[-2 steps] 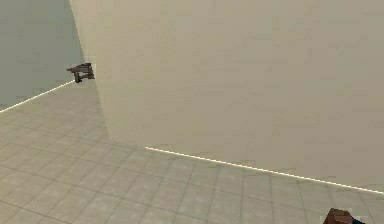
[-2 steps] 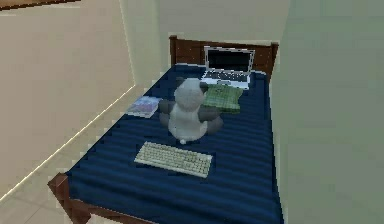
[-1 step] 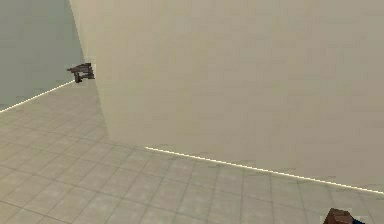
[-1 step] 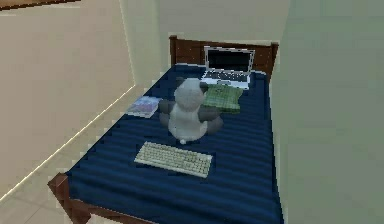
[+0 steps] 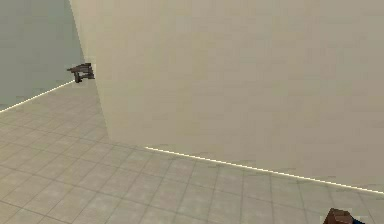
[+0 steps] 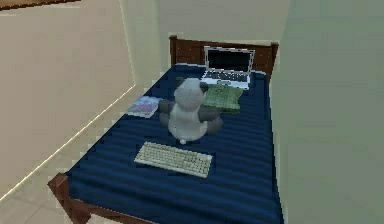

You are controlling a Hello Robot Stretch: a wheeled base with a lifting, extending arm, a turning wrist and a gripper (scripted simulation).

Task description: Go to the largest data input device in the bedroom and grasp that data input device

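Keyboard (image 6: pixel 174 158) lies flat on bed (image 6: pixel 240 170) near its foot, laptop (image 6: pixel 228 68) at headboard; end effector state cannot be determined

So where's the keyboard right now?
In the arm side view the keyboard lies on the blue bed, toward its near end, just in front of the pale plush figure.

Base facing a wall (image 5: pixel 230 80), arm side toward the bed (image 6: pixel 240 150)
The base stands on the tiled floor (image 5: pixel 100 180), its front close to the cream wall and its arm side turned to the bed's foot.
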